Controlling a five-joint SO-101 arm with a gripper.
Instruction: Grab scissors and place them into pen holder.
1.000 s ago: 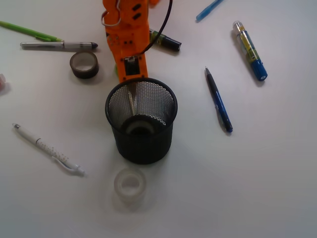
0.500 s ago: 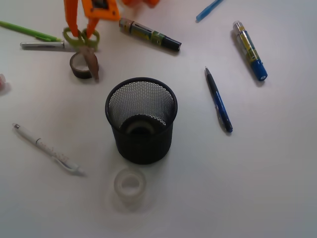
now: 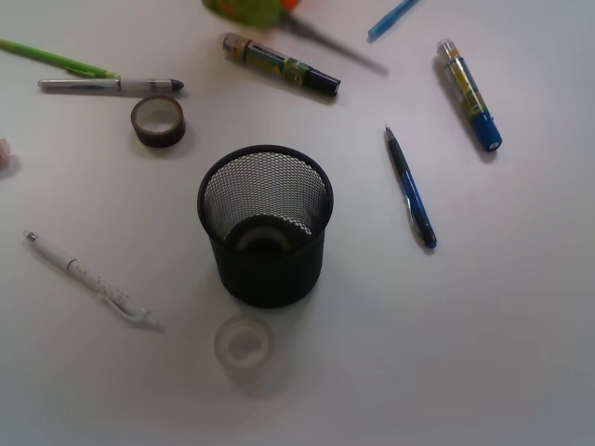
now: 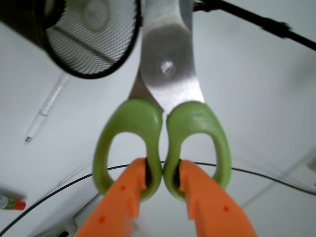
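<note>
Scissors (image 4: 163, 98) up in the air, orange fingers (image 4: 129, 197) clenched on the inner sides of both green loops, blades closed. They hang well beyond the pen holder (image 3: 265, 223), which stands upright on the surface (image 3: 502, 316), dark tape roll (image 3: 158, 121) near it.

What I can't make out

In the front view my gripper (image 3: 279, 5) is nearly all beyond the top edge, only an orange scrap showing, and the scissors (image 3: 244, 9) I hold are a green smear cut by that edge, the blades a grey streak. In my wrist view the blade tips run off the top, my fingers (image 4: 118, 197) are cropped at the bottom, and the holder (image 4: 89, 39) is cut at the top left corner and soft. The green pen (image 3: 56, 58), the light-blue pen (image 3: 392, 17) and a pink thing (image 3: 6, 156) are clipped by the front view's edges. Marker labels are too small to read.
</note>
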